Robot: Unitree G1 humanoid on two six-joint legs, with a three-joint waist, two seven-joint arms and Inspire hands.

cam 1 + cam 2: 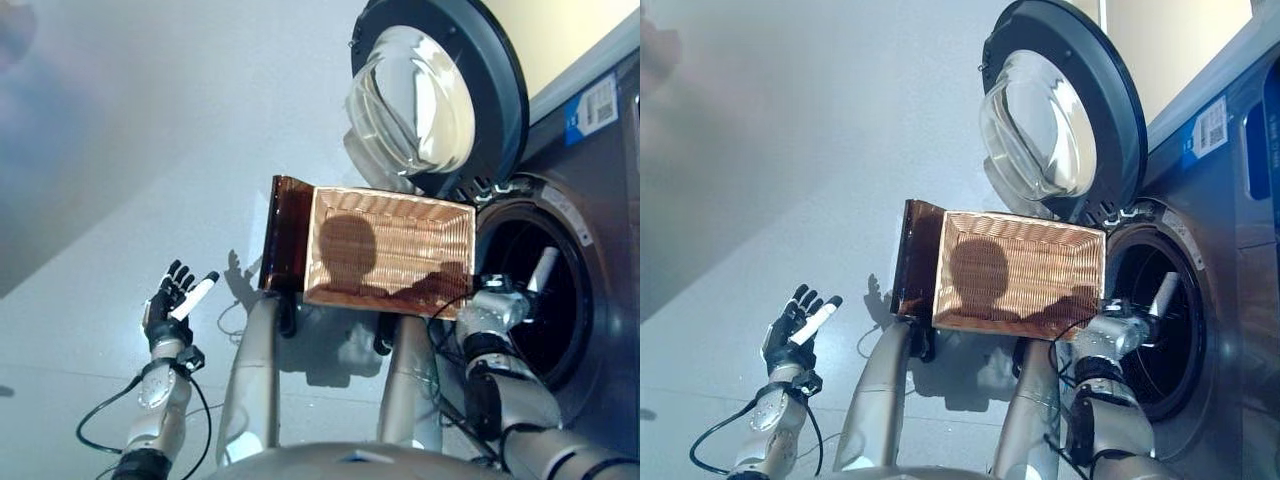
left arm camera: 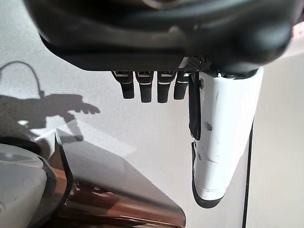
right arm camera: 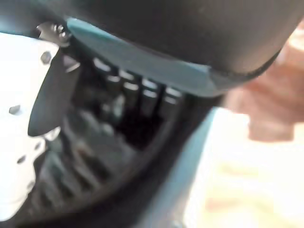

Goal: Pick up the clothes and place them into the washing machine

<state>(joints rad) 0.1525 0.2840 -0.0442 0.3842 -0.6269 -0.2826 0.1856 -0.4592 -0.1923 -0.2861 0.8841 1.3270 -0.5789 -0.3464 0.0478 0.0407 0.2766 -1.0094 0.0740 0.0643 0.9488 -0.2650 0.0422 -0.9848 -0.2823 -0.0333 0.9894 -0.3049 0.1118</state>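
Observation:
The shallow wicker basket (image 1: 390,205) rests on the low dark brown box (image 1: 285,235) beside the washing machine; its inside is bare wicker with shadows on it. My right hand (image 1: 500,300) is at the mouth of the drum (image 1: 550,290), its white thumb pointing in. In the right wrist view its fingers (image 3: 137,95) are straight, with nothing in them, over the dark ribbed drum wall (image 3: 80,156). My left hand (image 1: 170,300) is raised at the lower left, open and empty, apart from the basket. Its fingers (image 2: 147,88) are straight in the left wrist view.
The round machine door (image 1: 430,95) stands swung open above the basket. The grey machine front (image 1: 610,230) is on the right. Pale floor (image 1: 120,180) spreads to the left. A corner of the brown box (image 2: 109,190) is near my left hand.

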